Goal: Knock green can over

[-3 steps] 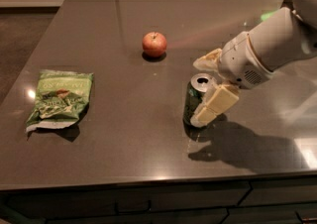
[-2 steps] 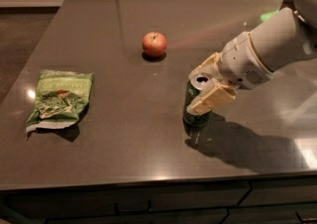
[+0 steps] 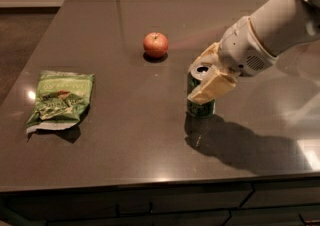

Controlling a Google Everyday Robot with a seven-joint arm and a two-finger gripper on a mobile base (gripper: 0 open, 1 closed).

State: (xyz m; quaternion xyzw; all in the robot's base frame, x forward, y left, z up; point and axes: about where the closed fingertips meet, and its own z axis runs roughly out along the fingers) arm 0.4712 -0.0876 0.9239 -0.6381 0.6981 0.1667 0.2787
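Observation:
The green can (image 3: 199, 106) is held upright just above the dark table (image 3: 125, 135), right of centre, its silver top (image 3: 202, 69) showing. My gripper (image 3: 207, 71) comes in from the right at the can's upper part. Its cream fingers are spread on either side of the can: the near finger (image 3: 214, 88) lies across the can's front, and the far finger (image 3: 208, 53) sits just behind the top. The can's right side is hidden by the gripper.
A red apple (image 3: 155, 44) sits behind and left of the can. A flat green chip bag (image 3: 61, 98) lies at the left. The table's front edge (image 3: 150, 184) runs across the bottom, with the white arm (image 3: 280, 25) reaching in from the upper right.
The near finger has risen from the can's lower side to its upper part and the gripper has shifted slightly left. The can is still upright but has been lifted slightly off the table.

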